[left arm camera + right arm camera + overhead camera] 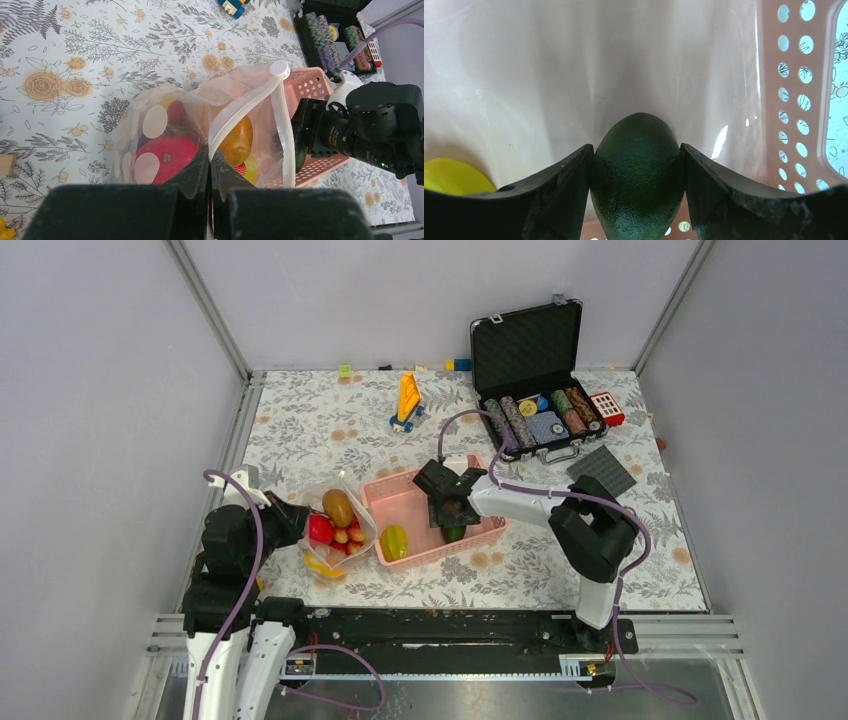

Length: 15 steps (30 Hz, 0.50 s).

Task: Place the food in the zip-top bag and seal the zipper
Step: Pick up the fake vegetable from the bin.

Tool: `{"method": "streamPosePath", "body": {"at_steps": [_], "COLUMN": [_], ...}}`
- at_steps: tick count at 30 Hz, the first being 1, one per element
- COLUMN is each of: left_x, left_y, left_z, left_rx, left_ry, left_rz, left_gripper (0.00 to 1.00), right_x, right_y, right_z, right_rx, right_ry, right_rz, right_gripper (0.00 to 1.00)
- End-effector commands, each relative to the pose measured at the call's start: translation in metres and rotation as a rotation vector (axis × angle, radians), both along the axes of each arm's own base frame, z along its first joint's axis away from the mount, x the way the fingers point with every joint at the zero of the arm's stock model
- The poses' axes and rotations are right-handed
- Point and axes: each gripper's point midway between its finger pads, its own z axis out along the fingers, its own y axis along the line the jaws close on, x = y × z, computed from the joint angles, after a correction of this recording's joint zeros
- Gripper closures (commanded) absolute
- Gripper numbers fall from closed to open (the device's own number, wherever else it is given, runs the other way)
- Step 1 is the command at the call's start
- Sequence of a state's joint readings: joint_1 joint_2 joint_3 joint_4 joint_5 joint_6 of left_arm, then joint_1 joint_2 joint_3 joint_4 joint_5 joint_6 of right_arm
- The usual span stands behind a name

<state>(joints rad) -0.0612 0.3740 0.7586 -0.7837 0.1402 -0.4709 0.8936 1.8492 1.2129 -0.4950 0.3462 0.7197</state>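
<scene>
Right by the lens, the green toy fruit (638,190) sits clamped between the right gripper (636,149) fingers, down in the pink basket (774,100); the left gripper (209,155) pinches the zipper (240,112) of the zip-top bag (150,125), more food (167,152) inside.

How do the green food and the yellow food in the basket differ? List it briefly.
The green food is dark, oval, clamped in the right gripper; the yellow food is bright, ridged, lying free. Both are in the pink basket, outside the zip-top bag.
</scene>
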Motion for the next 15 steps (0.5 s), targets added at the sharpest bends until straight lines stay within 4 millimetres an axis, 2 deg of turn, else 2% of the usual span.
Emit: {"method": "streamPosePath", "body": {"at_steps": [1,4,7,12,15], "left_x": [0.007,0.007,0.007,0.007,0.007], "left_y": [0.002,0.002,0.002,0.002,0.003], "left_z": [0.017,0.016,0.016,0.017,0.017], "left_rx": [-0.002,-0.002,-0.002,-0.001,-0.002], "left_ry": [-0.073,-0.073,-0.072,-0.073,-0.075], "left_rz": [0.011,0.011,0.011,0.011,0.012], "left_gripper": [1.00,1.00,1.00,1.00,1.00], "right_x": [0.006,0.009,0.014,0.024,0.026], "right_y": [0.001,0.002,0.005,0.027,0.042], "right_z": [0.004,0.007,0.018,0.059,0.091], "right_rx": [-0.015,-0.015,0.002,0.149,0.266], "right_ry": [-0.011,-0.023,-0.059,-0.171,-0.262], "right_rz": [0.041,0.053,0.067,0.150,0.227], "right_gripper": [0.37,0.50,0.59,0.65,0.69]}}
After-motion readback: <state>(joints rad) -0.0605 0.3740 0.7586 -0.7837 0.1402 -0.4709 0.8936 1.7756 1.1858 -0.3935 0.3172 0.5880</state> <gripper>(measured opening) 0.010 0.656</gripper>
